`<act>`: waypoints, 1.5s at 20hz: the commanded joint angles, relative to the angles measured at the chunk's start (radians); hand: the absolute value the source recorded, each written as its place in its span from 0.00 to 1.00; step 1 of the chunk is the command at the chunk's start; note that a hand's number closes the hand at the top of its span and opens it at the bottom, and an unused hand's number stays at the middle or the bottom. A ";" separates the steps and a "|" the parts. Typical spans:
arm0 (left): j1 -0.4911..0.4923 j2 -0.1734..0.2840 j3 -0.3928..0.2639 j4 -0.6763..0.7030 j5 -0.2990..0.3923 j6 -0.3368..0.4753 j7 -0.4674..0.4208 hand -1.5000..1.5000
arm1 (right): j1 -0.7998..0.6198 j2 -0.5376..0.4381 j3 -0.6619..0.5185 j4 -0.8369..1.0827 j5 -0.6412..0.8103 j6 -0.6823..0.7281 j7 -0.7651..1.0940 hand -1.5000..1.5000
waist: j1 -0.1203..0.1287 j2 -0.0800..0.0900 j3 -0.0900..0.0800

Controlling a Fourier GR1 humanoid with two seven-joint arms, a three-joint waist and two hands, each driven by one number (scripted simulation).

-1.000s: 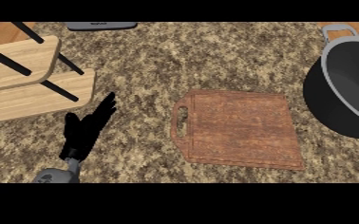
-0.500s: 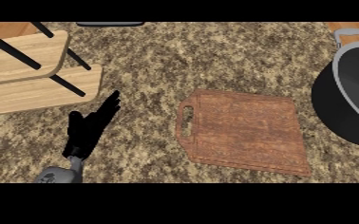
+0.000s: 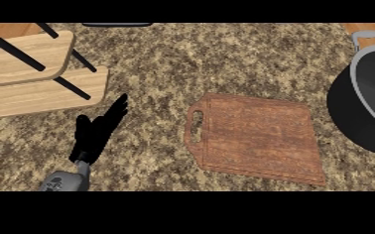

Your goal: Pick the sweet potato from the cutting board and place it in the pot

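Although the task names a sweet potato, none shows anywhere in the head view; its place and look cannot be told.

Cutting board (image 3: 256,139): reddish-brown wood, grained; rectangular with angled corners at the handle end; slot handle at its left end; lies flat on the counter, slightly skewed, right of centre; its top carries nothing visible.

Pot (image 3: 355,104): dark interior, grey rim; cut by the right edge; well right of the board, apart from it.

Counter (image 3: 205,64): speckled brown and tan stone.

Left hand (image 3: 99,131): black, on a grey forearm at lower left; fingers straight, close together, pointing up and right; holds nothing; apart from the board.

Right hand: not seen.

Wooden rack (image 3: 44,79): pale wood boards with black rods; upper left, above the left hand.
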 commanded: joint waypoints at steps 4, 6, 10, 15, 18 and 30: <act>0.008 0.029 0.027 -0.021 0.005 -0.043 0.004 0.50 | -0.153 -0.180 0.043 -0.106 0.165 0.021 0.400 1.00 | 0.013 0.001 0.000; -0.070 -0.036 0.005 0.070 -0.034 -0.002 0.000 0.50 | -0.257 -0.251 0.082 0.005 0.189 0.056 0.423 1.00 | 0.011 0.003 0.001; -0.025 -0.014 0.018 0.017 -0.025 -0.020 0.020 0.50 | -0.379 -0.353 0.130 0.023 0.257 0.129 0.607 1.00 | 0.016 0.001 0.001; -0.047 -0.018 0.025 0.038 -0.036 -0.029 0.006 0.50 | -0.574 -0.438 0.259 0.241 0.333 0.190 0.639 1.00 | 0.027 0.004 0.002; 0.018 -0.029 0.016 -0.011 -0.038 -0.027 0.005 0.50 | -0.645 -0.412 0.335 0.310 0.412 0.185 0.654 1.00 | 0.022 0.001 0.002; -0.024 -0.035 0.016 0.020 -0.046 -0.050 -0.022 0.50 | -0.935 -0.431 0.511 0.815 0.549 0.470 0.792 1.00 | 0.050 0.011 0.002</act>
